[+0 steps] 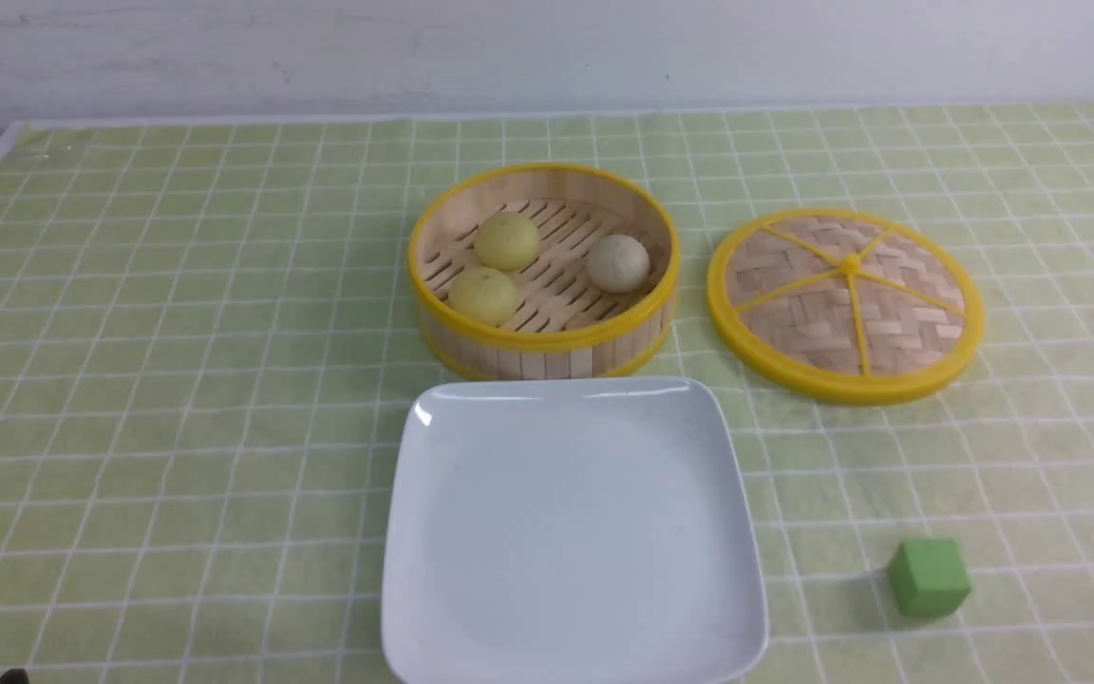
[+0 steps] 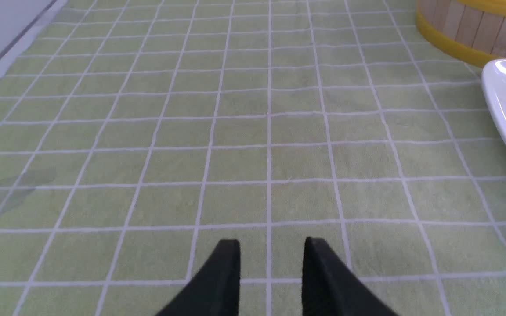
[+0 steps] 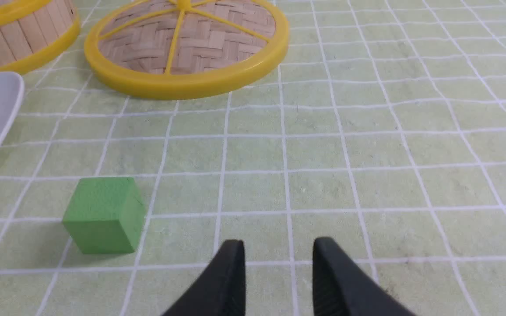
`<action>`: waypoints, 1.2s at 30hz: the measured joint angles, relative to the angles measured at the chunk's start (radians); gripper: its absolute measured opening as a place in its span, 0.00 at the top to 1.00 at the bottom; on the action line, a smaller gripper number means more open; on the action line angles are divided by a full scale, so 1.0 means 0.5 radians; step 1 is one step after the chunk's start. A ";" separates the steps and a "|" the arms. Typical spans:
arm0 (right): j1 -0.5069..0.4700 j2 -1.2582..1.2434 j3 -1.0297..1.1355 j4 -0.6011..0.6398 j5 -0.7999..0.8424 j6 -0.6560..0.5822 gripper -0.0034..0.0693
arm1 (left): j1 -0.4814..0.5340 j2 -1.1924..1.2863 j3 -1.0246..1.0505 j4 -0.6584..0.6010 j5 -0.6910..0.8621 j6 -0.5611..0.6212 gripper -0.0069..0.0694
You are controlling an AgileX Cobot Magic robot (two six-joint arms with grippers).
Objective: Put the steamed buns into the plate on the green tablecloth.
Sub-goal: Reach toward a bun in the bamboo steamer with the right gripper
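Steamed buns (image 1: 507, 241) inside raised steamer rim (image 1: 543, 338), spaced apart.

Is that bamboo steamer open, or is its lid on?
Open. The round steamer basket shows three buns inside, and its woven lid lies on the tablecloth to the right.

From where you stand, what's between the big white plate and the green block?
Just a strip of the green tablecloth: nothing sits between the plate and the green block, as the front view shows.
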 joint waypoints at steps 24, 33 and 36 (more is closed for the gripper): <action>0.000 0.000 0.000 0.000 0.000 0.000 0.62 | 0.000 0.000 0.000 0.000 0.000 0.000 0.60; 0.000 0.000 0.000 -0.025 0.000 0.000 0.62 | 0.000 0.000 0.000 0.000 0.000 0.000 0.60; 0.000 0.000 0.000 -0.032 0.000 0.002 0.62 | 0.000 0.000 0.000 0.000 0.000 0.000 0.60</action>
